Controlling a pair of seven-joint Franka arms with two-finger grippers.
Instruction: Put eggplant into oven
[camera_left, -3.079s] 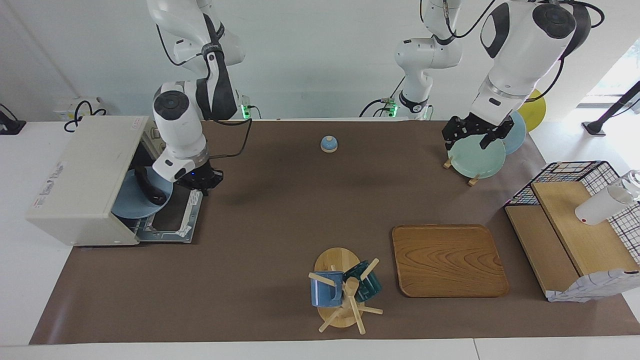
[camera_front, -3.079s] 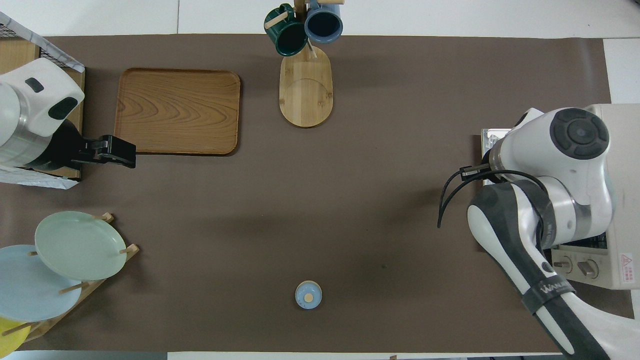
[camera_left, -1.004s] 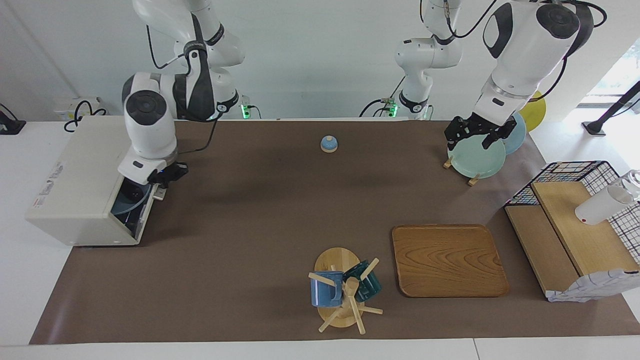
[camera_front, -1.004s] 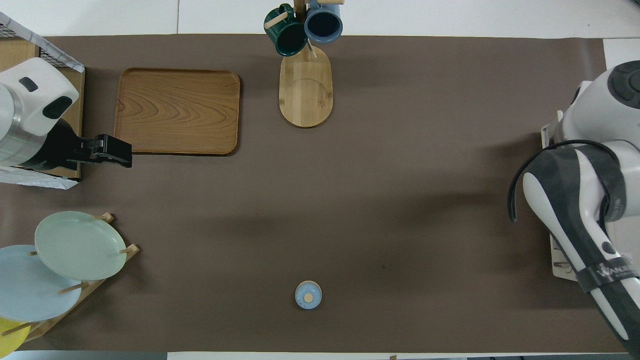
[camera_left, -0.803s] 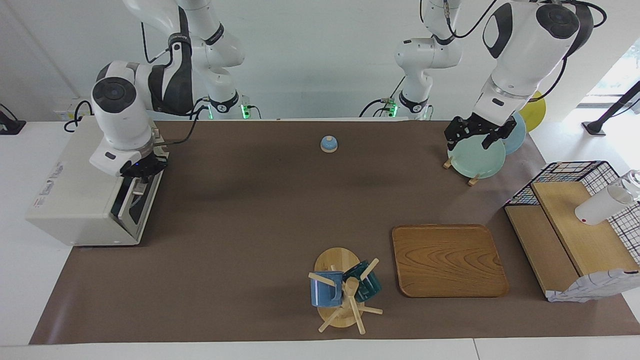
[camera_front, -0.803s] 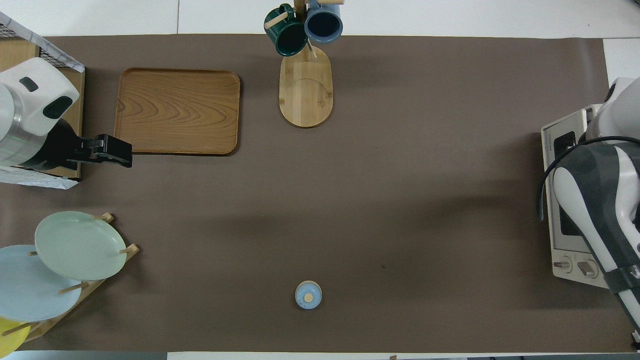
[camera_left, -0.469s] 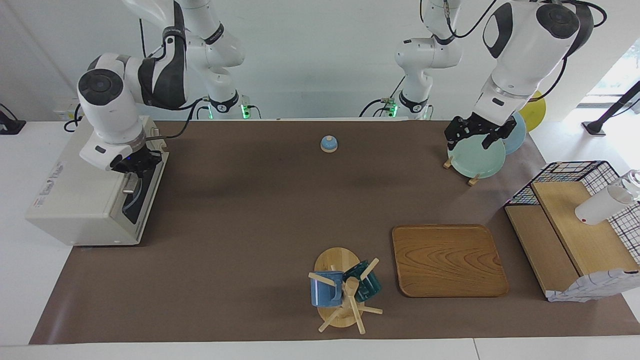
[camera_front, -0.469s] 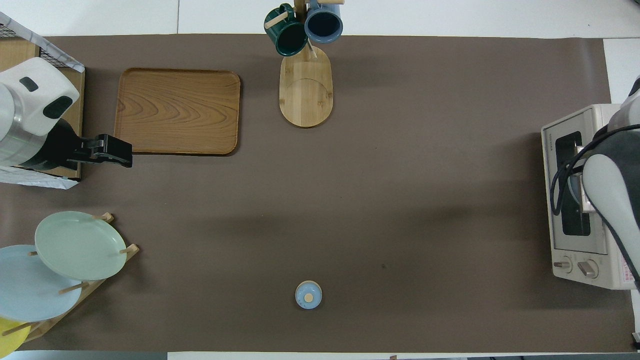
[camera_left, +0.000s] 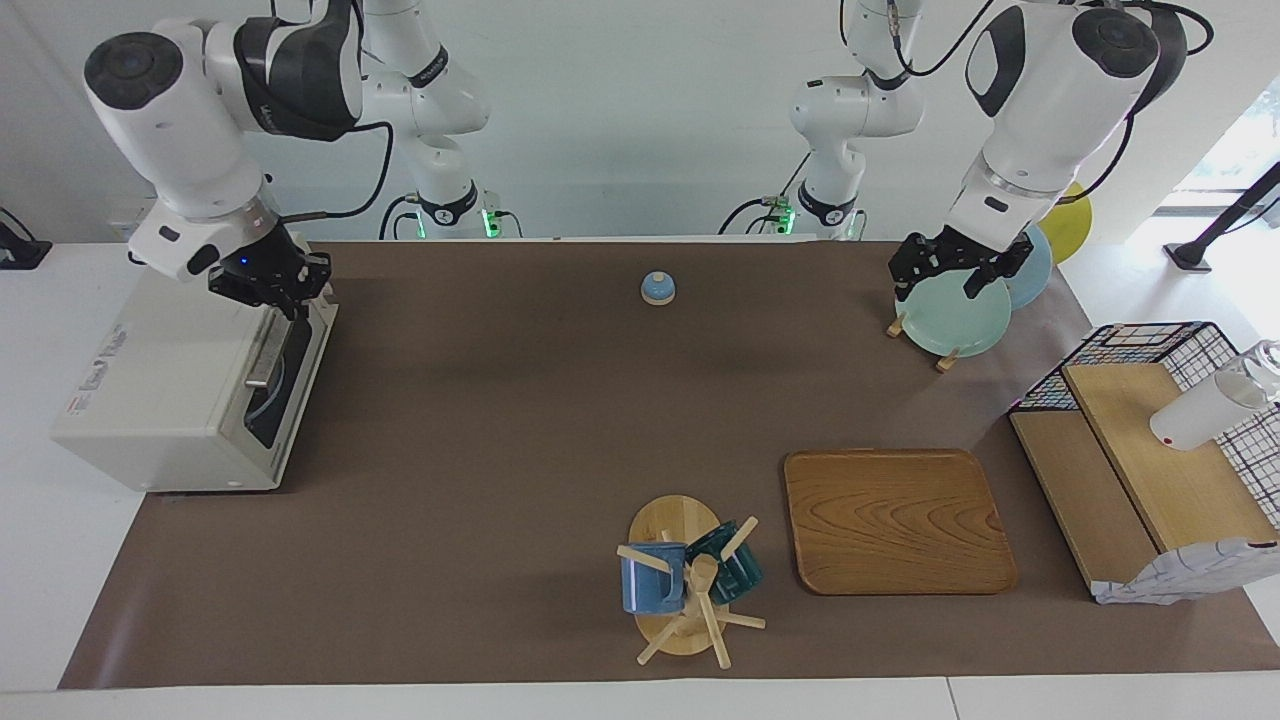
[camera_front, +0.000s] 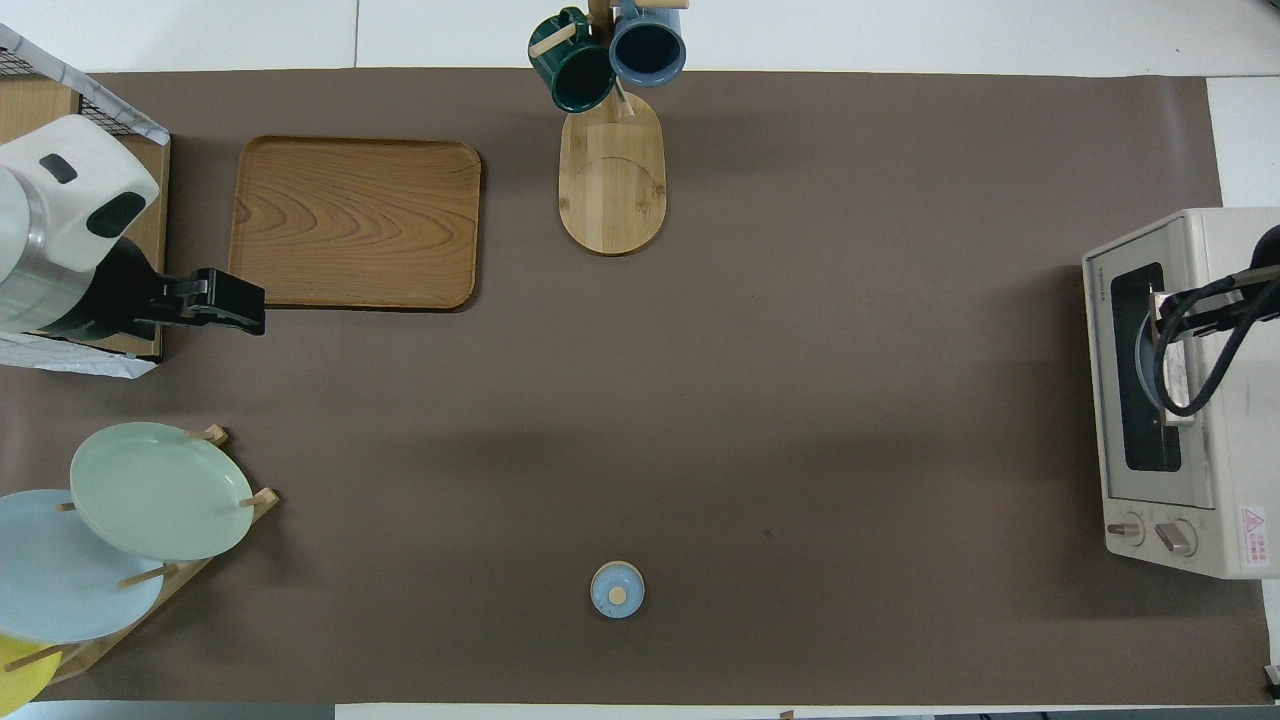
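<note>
Wood tray (camera_left: 898, 520) – mug rack (camera_left: 678, 588) beside.

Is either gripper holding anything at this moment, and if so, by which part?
Nothing is held. The right gripper is over the oven, near its closed door. The left gripper waits near the wood tray, empty.

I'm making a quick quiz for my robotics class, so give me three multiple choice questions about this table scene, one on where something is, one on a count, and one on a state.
1. Where does the oven stand?
A. at the right arm's end of the table
B. on the wooden tray
C. beside the plate rack

2. How many mugs hang on the mug stand?
A. one
B. two
C. four

3. The oven door is:
A. shut
B. fully open
C. taken off

Answers:
1 A, it sits under the right gripper.
2 B, one blue and one dark green.
3 A, the glass door stands upright against the oven's front.
</note>
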